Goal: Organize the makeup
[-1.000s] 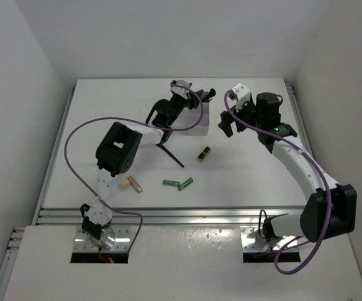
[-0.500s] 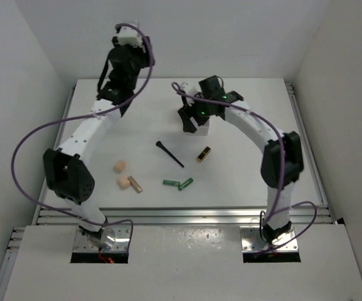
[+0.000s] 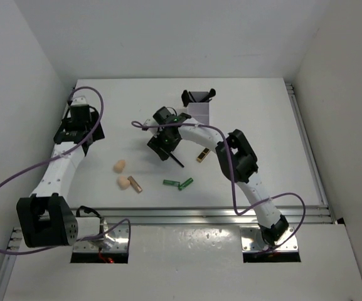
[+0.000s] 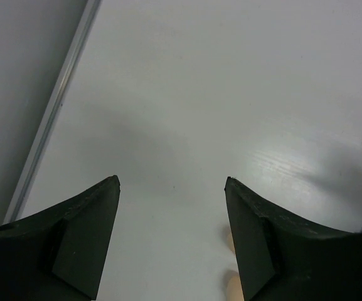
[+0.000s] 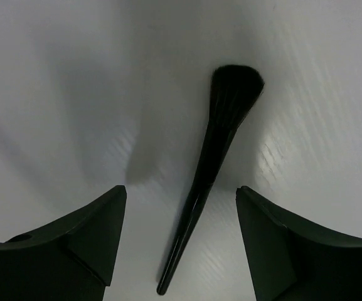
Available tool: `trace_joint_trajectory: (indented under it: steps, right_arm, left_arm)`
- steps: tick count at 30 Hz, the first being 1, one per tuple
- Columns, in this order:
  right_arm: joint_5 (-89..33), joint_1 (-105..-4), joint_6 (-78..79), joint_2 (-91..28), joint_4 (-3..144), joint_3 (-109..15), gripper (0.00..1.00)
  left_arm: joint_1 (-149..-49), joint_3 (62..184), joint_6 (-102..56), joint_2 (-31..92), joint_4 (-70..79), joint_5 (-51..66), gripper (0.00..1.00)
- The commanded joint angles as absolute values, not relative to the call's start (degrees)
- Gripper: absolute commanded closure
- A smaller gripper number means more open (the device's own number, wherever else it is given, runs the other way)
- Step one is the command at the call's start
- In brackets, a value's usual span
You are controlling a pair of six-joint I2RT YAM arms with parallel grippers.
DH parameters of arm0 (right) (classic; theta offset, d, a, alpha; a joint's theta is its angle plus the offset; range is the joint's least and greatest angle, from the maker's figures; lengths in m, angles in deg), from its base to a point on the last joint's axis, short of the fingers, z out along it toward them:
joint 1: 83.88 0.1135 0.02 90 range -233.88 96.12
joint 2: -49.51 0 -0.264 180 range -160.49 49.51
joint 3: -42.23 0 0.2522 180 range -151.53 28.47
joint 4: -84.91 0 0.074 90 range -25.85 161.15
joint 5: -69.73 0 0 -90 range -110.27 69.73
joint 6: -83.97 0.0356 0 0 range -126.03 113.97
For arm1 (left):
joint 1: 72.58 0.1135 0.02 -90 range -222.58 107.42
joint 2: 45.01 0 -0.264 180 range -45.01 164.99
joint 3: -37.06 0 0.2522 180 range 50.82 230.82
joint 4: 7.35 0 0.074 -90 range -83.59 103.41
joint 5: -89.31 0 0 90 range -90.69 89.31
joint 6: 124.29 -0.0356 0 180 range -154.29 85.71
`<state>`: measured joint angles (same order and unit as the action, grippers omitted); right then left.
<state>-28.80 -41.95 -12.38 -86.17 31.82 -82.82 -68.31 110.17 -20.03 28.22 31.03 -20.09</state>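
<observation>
Nearest us on the tabletop [image 3: 262,125] lie the tan tube [image 3: 135,184], two sponges [image 3: 123,182] and two green tubes [image 3: 170,182]. Farther in, the lipstick [image 3: 203,154] sits right of the brush [image 5: 206,188], which we see lying between the spread fingers of the right end effector [image 5: 181,191], touching neither. At far left the left end effector [image 4: 171,180] hangs spread, holding nothing. The box [image 3: 199,116] stands farthest.

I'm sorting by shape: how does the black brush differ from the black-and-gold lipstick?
The brush is long, slim and all black with a flared bristle head; the lipstick is short, blocky and part gold. The brush lies under the right gripper, between its open jaws; the lipstick lies apart, with no gripper over it. Both lie flat on the table, outside the white box.
</observation>
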Motion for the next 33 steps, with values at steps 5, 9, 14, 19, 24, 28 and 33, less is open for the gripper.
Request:
trace_joint_trajectory:
  steps: [5, 9, 14, 19, 24, 28, 33]
  right_arm:
    - [-19.1, -42.1, -9.6, -90.9, 34.3, -83.5, 0.42]
    - [-19.7, -41.3, -9.5, -93.0, 32.1, -85.1, 0.77]
    - [-20.1, -40.7, -8.5, -90.9, 34.3, -82.9, 0.94]
    - [-21.4, -40.7, -9.8, -90.3, 36.4, -86.3, 1.00]
    - [-31.4, -42.9, -10.3, -81.7, 50.6, -88.6, 1.00]
    - [-44.0, -49.1, 2.5, -70.8, 88.2, -74.7, 1.00]
    - [-40.9, -59.2, 11.5, -68.5, 118.1, -68.5, 1.00]
  left_arm:
    - [-69.7, 104.9, -17.9, 22.7, 29.8, -20.8, 0.26]
    - [-70.2, 102.9, -17.9, 20.7, 29.8, -22.0, 0.26]
    - [-70.2, 102.3, -17.9, 20.2, 29.8, -22.7, 0.26]
    - [-70.2, 101.8, -17.9, 19.7, 28.6, -22.1, 0.26]
    - [-70.2, 101.8, -18.5, 20.2, 28.6, -21.6, 0.26]
    - [-70.2, 101.3, -18.5, 20.8, 28.0, -19.9, 0.26]
    - [-69.7, 101.9, -18.5, 23.3, 27.4, -16.8, 0.26]
